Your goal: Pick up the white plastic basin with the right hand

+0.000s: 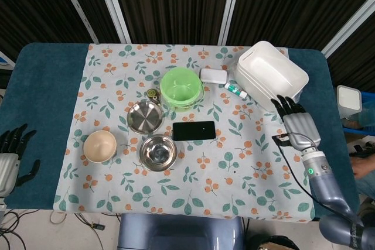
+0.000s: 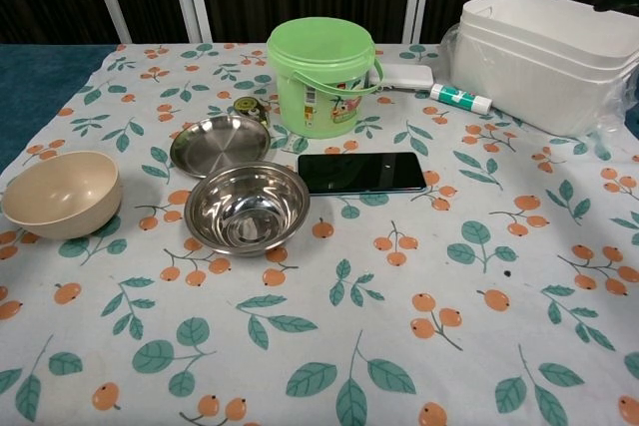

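The white plastic basin (image 1: pixel 272 74) sits at the table's far right corner, stacked on a second white basin; the chest view shows the white basin (image 2: pixel 547 52) at upper right. My right hand (image 1: pixel 296 122) hovers just in front of the basin's near edge, fingers apart and pointing toward it, holding nothing and not touching it. My left hand (image 1: pixel 10 159) hovers over the table's near left corner, fingers spread and empty. Only a dark fingertip of my right hand appears in the chest view, at the upper right edge.
A green bucket (image 1: pixel 181 88) stands mid-table beside a white case (image 1: pixel 212 75) and a small tube (image 1: pixel 234 89). A black phone (image 1: pixel 194 130), a steel plate (image 1: pixel 145 116), a steel bowl (image 1: pixel 158 152) and a beige bowl (image 1: pixel 99 146) lie nearer. A white container (image 1: pixel 349 99) stands off-table, right.
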`<action>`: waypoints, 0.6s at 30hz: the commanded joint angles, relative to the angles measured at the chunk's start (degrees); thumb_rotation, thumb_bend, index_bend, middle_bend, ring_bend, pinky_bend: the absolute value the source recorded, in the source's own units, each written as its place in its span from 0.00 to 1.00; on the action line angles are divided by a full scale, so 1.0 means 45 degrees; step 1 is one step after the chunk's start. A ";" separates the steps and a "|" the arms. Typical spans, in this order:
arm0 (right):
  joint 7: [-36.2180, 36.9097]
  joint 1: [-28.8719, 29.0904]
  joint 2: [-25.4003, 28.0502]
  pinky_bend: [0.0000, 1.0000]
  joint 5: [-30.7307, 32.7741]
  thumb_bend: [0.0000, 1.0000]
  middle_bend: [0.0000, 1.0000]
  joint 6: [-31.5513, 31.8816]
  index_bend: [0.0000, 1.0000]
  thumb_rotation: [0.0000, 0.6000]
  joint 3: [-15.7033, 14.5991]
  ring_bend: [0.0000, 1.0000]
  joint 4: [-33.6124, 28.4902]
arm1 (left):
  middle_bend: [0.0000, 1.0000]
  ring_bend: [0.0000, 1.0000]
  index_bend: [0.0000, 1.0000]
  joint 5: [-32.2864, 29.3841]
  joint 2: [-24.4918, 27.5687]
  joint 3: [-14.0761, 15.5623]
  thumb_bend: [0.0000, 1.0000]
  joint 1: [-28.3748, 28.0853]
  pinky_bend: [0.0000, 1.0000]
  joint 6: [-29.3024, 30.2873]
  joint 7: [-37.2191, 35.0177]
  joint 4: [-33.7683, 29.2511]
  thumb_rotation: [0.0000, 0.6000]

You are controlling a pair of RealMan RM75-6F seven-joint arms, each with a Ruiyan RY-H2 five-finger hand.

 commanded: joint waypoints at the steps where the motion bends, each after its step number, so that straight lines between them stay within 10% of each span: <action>1: -0.1126 0.1160 -0.0770 0.17 0.1727 0.19 0.09 -0.0895 0.02 1.00 0.0763 0.05 0.0700 | 0.00 0.00 0.12 -0.0043 0.0029 0.0004 0.39 -0.0013 0.00 -0.0050 0.0043 -0.0056 1.00; 18: -0.2396 0.3766 -0.2907 0.21 0.5274 0.21 0.15 -0.2242 0.05 1.00 0.1343 0.15 0.4380 | 0.00 0.00 0.12 -0.0383 0.0089 -0.0141 0.39 -0.0086 0.00 -0.0232 -0.0040 -0.0068 1.00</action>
